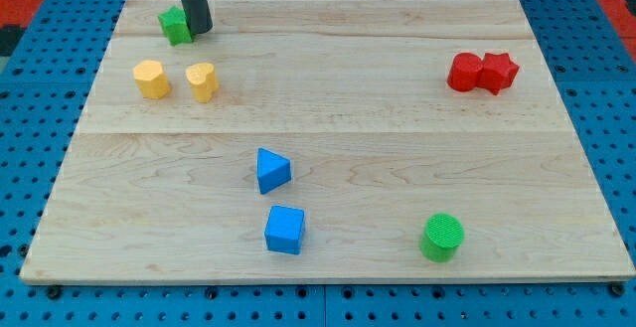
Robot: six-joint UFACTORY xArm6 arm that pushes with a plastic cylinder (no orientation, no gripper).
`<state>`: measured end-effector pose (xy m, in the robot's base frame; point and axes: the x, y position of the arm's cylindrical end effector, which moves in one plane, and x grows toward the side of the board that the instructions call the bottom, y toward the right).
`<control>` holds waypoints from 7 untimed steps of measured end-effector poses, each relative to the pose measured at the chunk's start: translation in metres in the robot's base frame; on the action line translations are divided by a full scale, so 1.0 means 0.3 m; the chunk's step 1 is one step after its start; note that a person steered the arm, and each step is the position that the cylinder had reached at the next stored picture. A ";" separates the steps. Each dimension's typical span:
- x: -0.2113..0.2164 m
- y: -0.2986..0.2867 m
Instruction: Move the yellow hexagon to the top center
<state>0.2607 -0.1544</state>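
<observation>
The yellow hexagon [152, 79] sits near the board's upper left. A second yellow block [202, 81], heart-like in shape, stands just to its right. My tip [199, 30] is at the view's top left, touching the right side of a green block [176, 25]. The tip is above and slightly right of the yellow hexagon, apart from it.
Two red blocks [482, 73] touch each other at the right. A blue triangular block [271, 170] and a blue cube [285, 230] lie at the lower centre. A green cylinder [442, 238] stands at the lower right. The wooden board [378, 118] lies on a blue pegboard.
</observation>
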 end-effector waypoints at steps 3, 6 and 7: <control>0.313 0.241; 0.373 -0.350; 0.341 -0.050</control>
<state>0.3632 -0.1694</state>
